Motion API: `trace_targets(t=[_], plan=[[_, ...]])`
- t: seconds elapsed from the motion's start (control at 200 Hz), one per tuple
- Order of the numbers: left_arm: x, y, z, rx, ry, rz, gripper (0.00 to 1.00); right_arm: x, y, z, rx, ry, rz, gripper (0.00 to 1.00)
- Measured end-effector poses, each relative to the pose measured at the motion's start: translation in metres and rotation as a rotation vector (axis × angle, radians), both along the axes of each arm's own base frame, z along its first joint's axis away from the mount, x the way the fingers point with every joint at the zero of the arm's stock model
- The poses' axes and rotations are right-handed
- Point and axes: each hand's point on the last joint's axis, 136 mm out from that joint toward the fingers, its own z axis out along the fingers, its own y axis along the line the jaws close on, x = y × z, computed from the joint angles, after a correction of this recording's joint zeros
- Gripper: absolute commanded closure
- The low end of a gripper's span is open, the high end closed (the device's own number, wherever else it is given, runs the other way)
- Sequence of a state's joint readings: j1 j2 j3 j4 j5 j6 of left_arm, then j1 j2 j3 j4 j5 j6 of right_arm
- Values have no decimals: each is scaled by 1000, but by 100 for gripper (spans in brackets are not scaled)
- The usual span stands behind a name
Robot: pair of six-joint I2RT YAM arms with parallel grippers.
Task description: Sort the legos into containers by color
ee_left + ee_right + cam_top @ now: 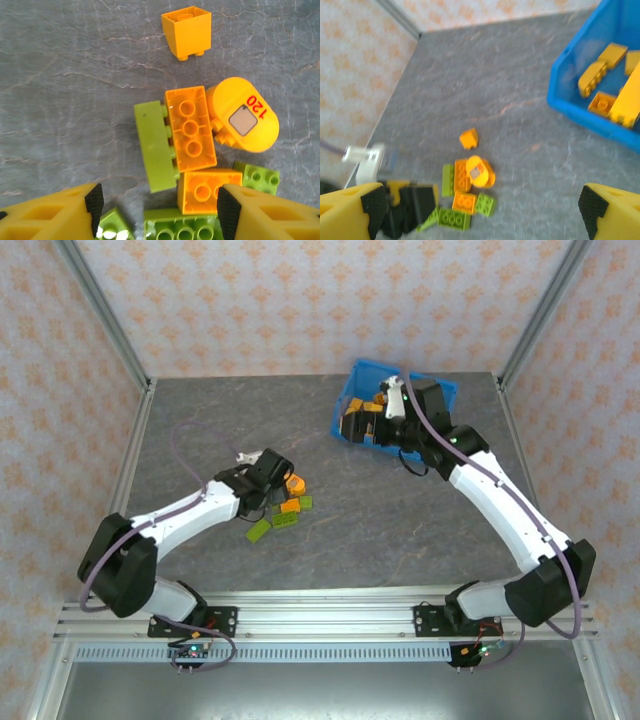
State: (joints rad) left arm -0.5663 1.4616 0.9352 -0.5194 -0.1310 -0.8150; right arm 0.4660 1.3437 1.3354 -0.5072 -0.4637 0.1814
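Note:
A small pile of legos (283, 510) lies left of the table's centre, orange and lime green mixed. My left gripper (270, 475) hangs open just over it. Between its fingertips (161, 212) lie an orange brick (205, 190) and a lime brick (182, 227), neither gripped. Beyond them are a long orange brick (190, 127), a lime plate (154, 145), a rounded orange piece marked 120 (245, 120) and a lone orange cube (187, 30). The blue bin (440, 390) stands at the back right with orange bricks (607, 100) inside. My right gripper (362, 425) is open and empty at the bin's left edge (481, 210).
Patterned walls and metal posts (100, 310) close in the grey table (220, 420) on three sides. An aluminium rail (320, 605) runs along the near edge. A purple cable (185, 455) loops beside the left arm. Bare table lies between the pile and the bin.

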Motion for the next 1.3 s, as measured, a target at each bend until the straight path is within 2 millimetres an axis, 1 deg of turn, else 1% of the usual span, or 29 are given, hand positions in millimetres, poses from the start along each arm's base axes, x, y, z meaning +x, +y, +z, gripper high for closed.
trace_targets(t=[0.12, 0.185, 0.3, 0.405, 0.45, 0.53, 0.571, 0.851, 0.951, 1.021, 1.081, 1.146, 1.211, 1.266, 1.301], plan=[[12, -3, -22, -39, 38, 34, 44, -19, 5, -30, -19, 78, 86, 1], [18, -5, -33, -43, 60, 43, 46, -29, 8, -38, -27, 111, 125, 2], [22, -6, -45, -44, 83, 61, 48, -37, 11, -42, -36, 129, 164, 3], [21, -6, -48, -47, 89, 75, 51, -41, 11, -45, -45, 142, 176, 3], [22, -5, -48, -48, 86, 85, 54, -41, 11, -45, -45, 143, 177, 4], [21, -3, -49, -41, 84, 101, 63, -41, 11, -45, -44, 145, 179, 4], [19, 0, -51, -31, 86, 104, 65, -41, 11, -46, -44, 147, 181, 4], [8, 7, -62, -10, 115, 110, 66, -39, 15, -59, -50, 190, 186, 6], [5, 9, -65, -1, 122, 110, 76, -39, 15, -60, -48, 194, 184, 6], [6, 10, -62, 0, 115, 109, 82, -38, 15, -60, -45, 198, 180, 6], [5, 10, -59, 3, 112, 102, 82, -39, 15, -60, -44, 200, 178, 6], [5, 10, -50, -2, 99, 91, 83, -39, 16, -59, -39, 203, 183, 6], [5, 8, -34, -17, 73, 65, 83, -40, 17, -59, -34, 205, 188, 6], [12, 2, -12, -41, 37, 30, 83, -41, 17, -59, -31, 208, 194, 6], [20, -6, 5, -65, 5, 2, 84, -42, 18, -58, -28, 208, 197, 6]])
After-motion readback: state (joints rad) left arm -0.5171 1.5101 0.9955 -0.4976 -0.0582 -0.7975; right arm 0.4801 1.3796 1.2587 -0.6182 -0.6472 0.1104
